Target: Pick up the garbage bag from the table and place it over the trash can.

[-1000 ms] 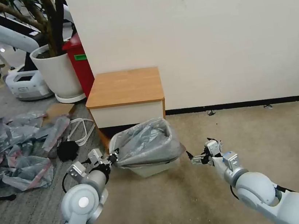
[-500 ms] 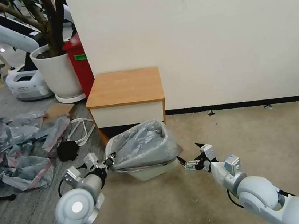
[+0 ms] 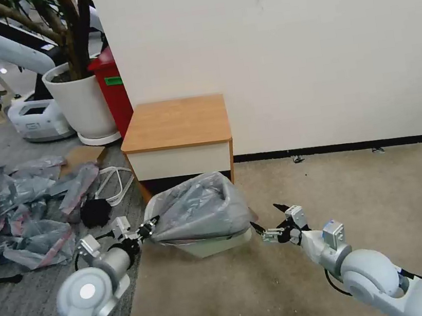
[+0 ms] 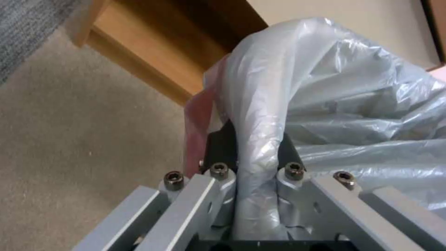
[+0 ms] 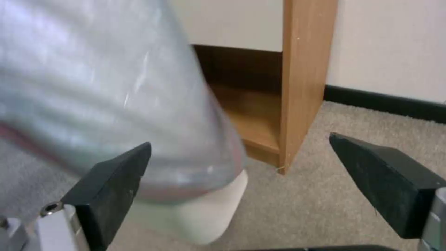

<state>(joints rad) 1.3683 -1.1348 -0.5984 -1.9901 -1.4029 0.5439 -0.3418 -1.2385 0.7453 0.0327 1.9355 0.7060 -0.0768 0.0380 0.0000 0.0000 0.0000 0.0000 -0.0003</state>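
- The garbage bag (image 3: 197, 209) drapes over the trash can (image 3: 209, 244), on the floor before the worktop (image 3: 175, 124).
- Left claw (image 3: 146, 228) is clamped on its rim; right claw (image 3: 266, 223) is spread apart, just beside it.
- Seating step: the right side seems loose, so release only once it is snug.

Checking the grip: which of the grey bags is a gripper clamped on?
The garbage bag draped over the trash can; the left gripper pinches its edge. The heap of bags lies untouched on the floor.

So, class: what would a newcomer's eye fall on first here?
The grey garbage bag puffed over the cream trash can, in front of the table. The left gripper pinches the bag's edge, while the right gripper stands open beside the can.
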